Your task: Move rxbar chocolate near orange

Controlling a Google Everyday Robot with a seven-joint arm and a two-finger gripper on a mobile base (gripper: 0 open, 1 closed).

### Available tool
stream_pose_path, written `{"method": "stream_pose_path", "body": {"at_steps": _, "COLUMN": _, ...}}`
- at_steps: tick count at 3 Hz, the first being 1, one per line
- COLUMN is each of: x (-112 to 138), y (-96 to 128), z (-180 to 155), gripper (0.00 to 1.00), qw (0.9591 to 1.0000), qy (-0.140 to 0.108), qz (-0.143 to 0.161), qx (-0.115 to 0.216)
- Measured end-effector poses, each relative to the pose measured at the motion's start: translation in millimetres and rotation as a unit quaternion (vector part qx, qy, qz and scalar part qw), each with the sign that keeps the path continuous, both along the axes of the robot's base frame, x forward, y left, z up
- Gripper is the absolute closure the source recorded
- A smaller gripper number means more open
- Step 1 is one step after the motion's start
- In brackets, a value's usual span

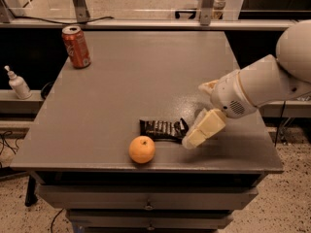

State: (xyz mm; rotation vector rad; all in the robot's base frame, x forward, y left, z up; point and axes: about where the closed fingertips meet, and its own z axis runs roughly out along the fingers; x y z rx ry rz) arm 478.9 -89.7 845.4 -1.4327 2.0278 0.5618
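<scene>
The rxbar chocolate (162,129), a flat black wrapper with pale lettering, lies flat on the grey table (146,81) near its front edge. The orange (142,149) sits just in front of the bar's left end, a small gap apart. My gripper (196,116) is at the bar's right end, open, with nothing in it. One cream finger (204,129) hangs just right of the bar's crimped end, and the other finger (208,87) is farther back. The white arm reaches in from the right.
An orange-red soda can (76,46) stands at the table's back left corner. A small white pump bottle (18,83) stands on a ledge left of the table. Drawers run under the table's front edge. A metal frame stands behind the table.
</scene>
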Motion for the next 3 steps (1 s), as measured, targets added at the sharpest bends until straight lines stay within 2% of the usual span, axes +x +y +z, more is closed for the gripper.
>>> {"method": "stream_pose_path", "body": {"at_steps": 1, "x": 19, "y": -44, "z": 41, "gripper": 0.0, "qw": 0.998, "qy": -0.048, "qz": -0.037, "qx": 0.016}}
{"method": "stream_pose_path", "body": {"at_steps": 2, "x": 32, "y": -89, "z": 91, "gripper": 0.0, "qw": 0.9898, "qy": -0.109, "qz": -0.081, "qx": 0.043}}
{"method": "stream_pose_path", "body": {"at_steps": 3, "x": 33, "y": -87, "z": 98, "gripper": 0.0, "qw": 0.9893, "qy": -0.114, "qz": -0.08, "qx": 0.044}}
